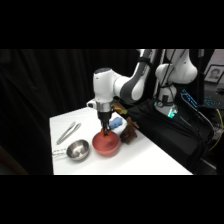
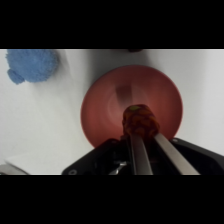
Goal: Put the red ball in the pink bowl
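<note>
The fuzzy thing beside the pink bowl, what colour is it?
Blue: the fuzzy thing shows best in the wrist view, upper left of the pink bowl.

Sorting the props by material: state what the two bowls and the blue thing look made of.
The pink bowl: matte reddish-pink, soft even shading without glare, probably plastic or silicone. The metal bowl: shiny silver with bright reflections, likely steel. The blue thing: fuzzy, nubbly surface and ragged edge, seemingly cloth or sponge; which one is unclear.
</note>
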Controlling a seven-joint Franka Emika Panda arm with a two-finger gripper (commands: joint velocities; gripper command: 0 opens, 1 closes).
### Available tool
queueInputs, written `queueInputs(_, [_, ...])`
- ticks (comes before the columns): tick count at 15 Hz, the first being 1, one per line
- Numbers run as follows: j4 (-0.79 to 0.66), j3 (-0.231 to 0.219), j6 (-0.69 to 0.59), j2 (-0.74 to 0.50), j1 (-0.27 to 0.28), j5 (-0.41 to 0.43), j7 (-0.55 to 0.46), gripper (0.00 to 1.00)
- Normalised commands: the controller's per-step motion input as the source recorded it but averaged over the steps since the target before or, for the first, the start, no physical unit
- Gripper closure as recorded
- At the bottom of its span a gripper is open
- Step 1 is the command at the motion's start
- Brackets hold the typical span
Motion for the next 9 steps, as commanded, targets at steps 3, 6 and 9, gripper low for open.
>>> queueInputs(3, [0.04,0.059,0.23,0.17,-0.085,0.138,-0.19,0.98])
queueInputs(6, [0.08,0.077,0.20,0.14,-0.091,0.140,-0.20,0.98])
queueInputs(9, [0.11,0.084,0.16,0.13,-0.092,0.138,-0.20,0.98])
